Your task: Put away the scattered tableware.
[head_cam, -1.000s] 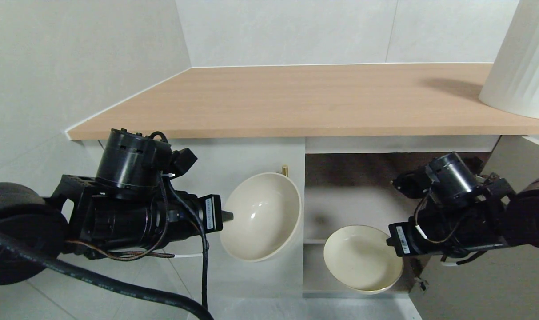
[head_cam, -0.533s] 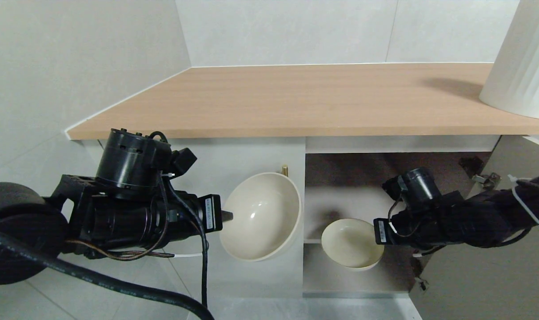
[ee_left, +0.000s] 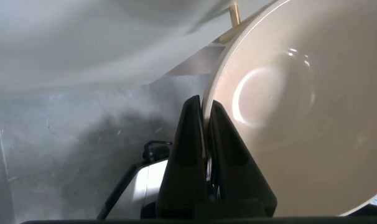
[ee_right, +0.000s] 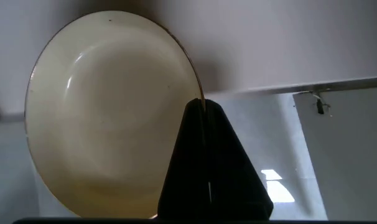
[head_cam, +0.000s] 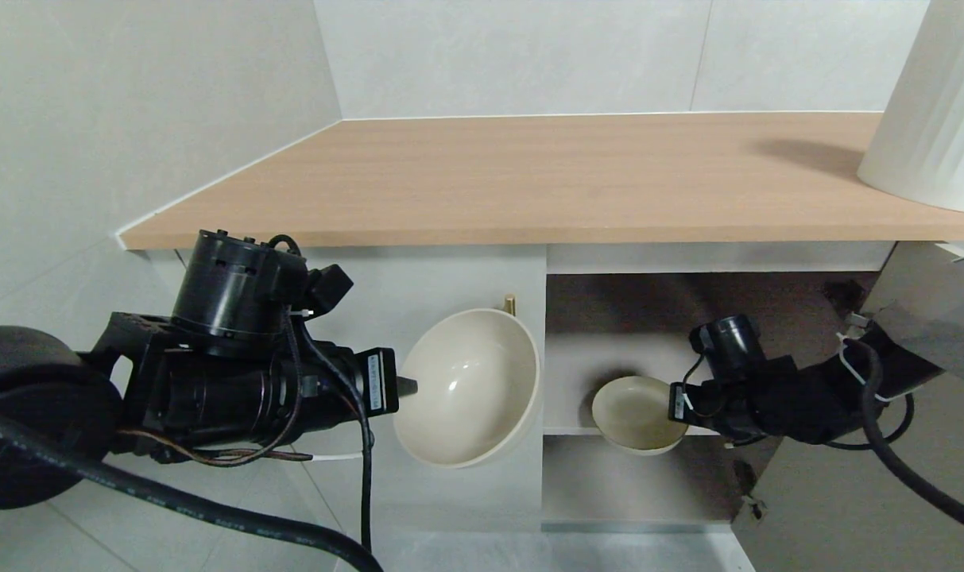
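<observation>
A long wooden countertop (head_cam: 529, 179) runs across the scene against pale tiled walls. At its right end stands a tall white ribbed container (head_cam: 931, 119), upright.

Below the countertop is a white cabinet. Its left door (head_cam: 442, 274) is closed. The right compartment (head_cam: 632, 306) is open, with a white shelf (head_cam: 573, 373) across it, and its door (head_cam: 911, 469) is swung out on the right.

The large cream bowl (head_cam: 470, 389) hangs in the air in front of the closed left door. It is tipped up on edge, so its hollow faces out from the cabinet towards the robot and slightly upward. Being round, it has no long side; seen at this tilt, its rim draws an oval running from upper right to lower left. The left gripper (head_cam: 406, 387) comes in from the left and pinches the bowl's left rim. In the left wrist view its two dark fingers (ee_left: 191, 124) are nearly together, with only the thin rim of the bowl (ee_left: 300, 106) between them.

The small cream bowl (head_cam: 636, 413) sits lower and to the right, inside the open compartment at the shelf's front edge. Its hollow faces mostly upward, tilted a little. Whether it touches the shelf cannot be told. The right gripper (head_cam: 676, 405) holds it by its right rim, fingers (ee_right: 219, 143) closed tightly onto the edge of the bowl (ee_right: 107, 112).

A small brass knob (head_cam: 509, 303) shows just above the large bowl's top rim.
</observation>
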You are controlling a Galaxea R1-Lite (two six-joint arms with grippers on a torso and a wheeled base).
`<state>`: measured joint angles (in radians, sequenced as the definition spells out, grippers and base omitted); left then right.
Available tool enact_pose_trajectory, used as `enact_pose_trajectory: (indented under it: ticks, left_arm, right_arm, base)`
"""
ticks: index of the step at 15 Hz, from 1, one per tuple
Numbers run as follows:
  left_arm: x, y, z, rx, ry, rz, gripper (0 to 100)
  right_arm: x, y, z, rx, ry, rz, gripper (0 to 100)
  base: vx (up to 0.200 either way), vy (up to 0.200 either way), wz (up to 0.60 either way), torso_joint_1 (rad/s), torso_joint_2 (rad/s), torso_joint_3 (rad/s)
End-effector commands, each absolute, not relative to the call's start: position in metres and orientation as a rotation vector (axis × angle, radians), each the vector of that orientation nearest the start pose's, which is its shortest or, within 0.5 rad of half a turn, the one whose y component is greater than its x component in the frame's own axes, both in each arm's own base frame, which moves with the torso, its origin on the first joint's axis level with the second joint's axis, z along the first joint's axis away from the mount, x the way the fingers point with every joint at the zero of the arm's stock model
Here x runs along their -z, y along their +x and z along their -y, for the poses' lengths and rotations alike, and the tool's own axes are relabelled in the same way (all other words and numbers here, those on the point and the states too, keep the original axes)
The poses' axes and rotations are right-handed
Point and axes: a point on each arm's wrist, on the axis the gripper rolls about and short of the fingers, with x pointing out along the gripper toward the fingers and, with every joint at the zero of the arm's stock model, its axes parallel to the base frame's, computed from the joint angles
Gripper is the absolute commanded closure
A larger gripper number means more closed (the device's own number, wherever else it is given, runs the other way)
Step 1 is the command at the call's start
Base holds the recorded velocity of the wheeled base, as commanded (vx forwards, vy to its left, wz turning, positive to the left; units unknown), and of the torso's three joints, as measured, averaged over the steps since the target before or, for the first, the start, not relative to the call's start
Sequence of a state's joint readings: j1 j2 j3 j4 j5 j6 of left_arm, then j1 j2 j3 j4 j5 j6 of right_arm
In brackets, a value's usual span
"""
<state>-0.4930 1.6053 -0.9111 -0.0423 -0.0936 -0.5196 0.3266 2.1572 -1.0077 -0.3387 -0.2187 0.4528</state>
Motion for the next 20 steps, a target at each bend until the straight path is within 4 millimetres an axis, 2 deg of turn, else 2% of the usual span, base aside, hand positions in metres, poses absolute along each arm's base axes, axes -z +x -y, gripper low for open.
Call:
enact_pose_trajectory:
  ticks: [1,4,10,15,20]
  left_arm:
    - [-0.184,0.241,0.132,0.383,-0.356,-0.776,100]
    - [-0.184,0.241,0.132,0.383,-0.356,-0.776,100]
    - [-0.184,0.24,0.132,0.383,-0.356,-0.774,100]
    - [-0.183,0.241,0.133,0.384,-0.353,-0.778,100]
    - [-0.18,0.243,0.134,0.38,-0.352,-0.789,100]
  right_arm:
    - [-0.035,0.367,-0.113,0.114,0.221,-0.795,100]
    - [-0.033,0.375,-0.104,0.147,0.239,-0.785,100]
    - [-0.029,0.391,-0.102,0.223,0.273,-0.727,100]
    - [-0.022,0.405,-0.105,0.244,0.268,-0.706,100]
    - [-0.022,0.408,-0.106,0.244,0.273,-0.696,100]
  base:
    - [0.0,0.0,0.0,0.0,0.0,0.0]
    - [0.0,0.0,0.0,0.0,0.0,0.0]
    - [0.0,0.0,0.0,0.0,0.0,0.0]
    - [0.0,0.0,0.0,0.0,0.0,0.0]
    - [0.0,0.0,0.0,0.0,0.0,0.0]
